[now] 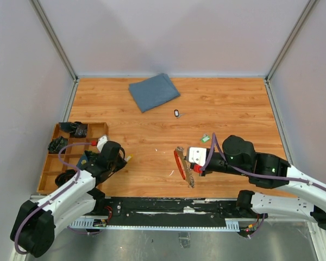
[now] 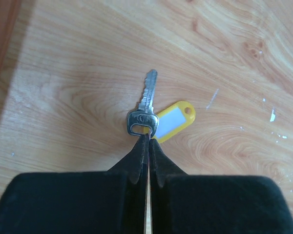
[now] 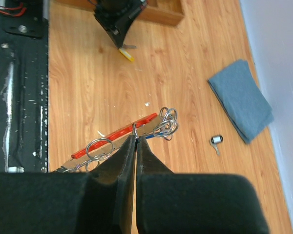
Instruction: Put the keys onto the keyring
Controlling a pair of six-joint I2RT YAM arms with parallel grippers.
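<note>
The left tool (image 2: 147,138) is pinched together on the head of a silver key (image 2: 146,97) beside the wooden tray (image 1: 48,173). The blade stays free ahead of it for steering, and the yellow tag (image 2: 175,118) trails alongside. The right tool (image 3: 136,139) is clamped on the keyring (image 3: 118,135), apparently holding its red bar and wire rings off the tabletop (image 1: 152,136) to present a ring. Key and keyring are well apart. A second key (image 3: 216,141) lies near the blue cloth (image 1: 154,91).

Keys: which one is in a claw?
The silver key with the yellow tag, its head pinched in the left claw. The dark-headed key lies loose by the blue cloth.
</note>
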